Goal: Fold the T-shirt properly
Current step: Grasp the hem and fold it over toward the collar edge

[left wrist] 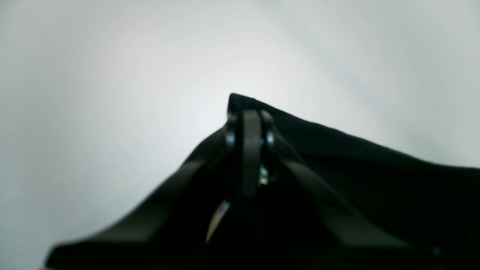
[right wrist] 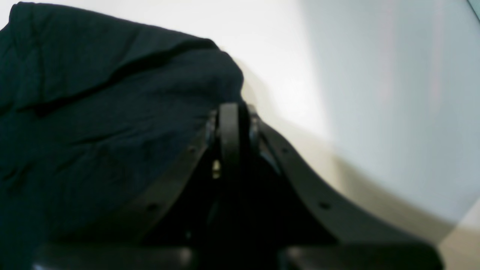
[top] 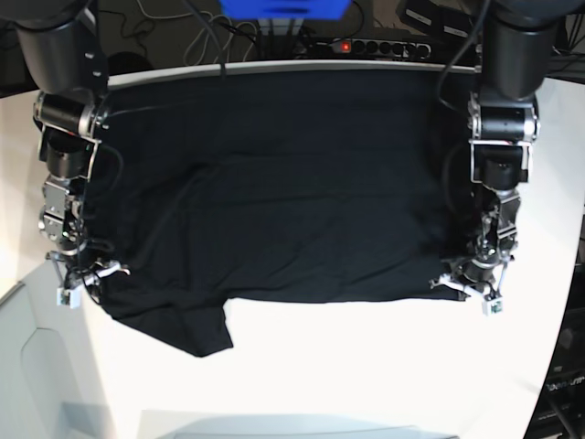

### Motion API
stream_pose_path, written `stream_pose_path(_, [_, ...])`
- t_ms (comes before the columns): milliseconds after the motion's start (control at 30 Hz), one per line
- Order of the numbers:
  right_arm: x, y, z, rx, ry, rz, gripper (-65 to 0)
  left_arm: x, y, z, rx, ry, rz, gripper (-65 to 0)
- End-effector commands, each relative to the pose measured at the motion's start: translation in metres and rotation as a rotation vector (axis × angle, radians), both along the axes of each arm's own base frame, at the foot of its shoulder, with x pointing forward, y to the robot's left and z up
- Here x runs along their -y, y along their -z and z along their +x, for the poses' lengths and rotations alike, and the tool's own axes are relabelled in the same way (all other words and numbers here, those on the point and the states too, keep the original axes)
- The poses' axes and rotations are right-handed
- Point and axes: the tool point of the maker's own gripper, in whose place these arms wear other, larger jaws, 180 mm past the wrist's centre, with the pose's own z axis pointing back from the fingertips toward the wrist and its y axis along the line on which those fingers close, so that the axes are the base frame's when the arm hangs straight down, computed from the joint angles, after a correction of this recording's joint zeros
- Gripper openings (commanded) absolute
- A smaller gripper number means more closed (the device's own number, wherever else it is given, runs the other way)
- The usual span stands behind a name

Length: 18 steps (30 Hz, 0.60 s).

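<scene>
While both pincers, left gripper (top: 473,285) and right gripper (top: 89,274), sit clamped on the T-shirt (top: 274,201) spread between them on the table (top: 366,366), lifting should be even, keeping the hem taut.

Both wrist views are soft and out of focus; in the left one the T-shirt (left wrist: 356,168) reads as a featureless black mass running off the right and bottom edges; in the right one it runs off the left edge; from the base view the cloth's far hem stands out against a thin white strip of table; no tag or print can be made out.
</scene>
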Motion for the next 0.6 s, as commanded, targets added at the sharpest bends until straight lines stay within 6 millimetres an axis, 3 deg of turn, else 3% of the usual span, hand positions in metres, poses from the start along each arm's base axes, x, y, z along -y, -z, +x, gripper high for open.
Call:
stream_pose_path(0, [0.005,-0.013,0.01,0.004,-0.002,-0.024,-65.0,-0.004,-0.037,0.023,0.106,-0.001,0.012,-65.0])
stream_pose_path(67, [0.007,-0.026,0.015,0.039,-0.005,-0.041,-65.0,0.003,-0.035,0.019,0.09,0.023,0.01,-65.0])
stream_pose_path(167, [0.01,-0.042,0.021,0.081,-0.009,-0.064,-65.0,0.019,-0.048,0.019,0.104,0.078,0.013,-65.0])
stream_pose_path(333, [0.019,-0.049,0.022,0.089,-0.004,-0.078,-65.0,0.034,-0.051,0.01,0.13,0.124,0.023,-65.0])
stream_pose_path(567, [0.044,-0.047,0.003,0.101,0.042,-0.056,-65.0,0.015,-0.066,-0.018,0.213,0.06,0.006,-65.0])
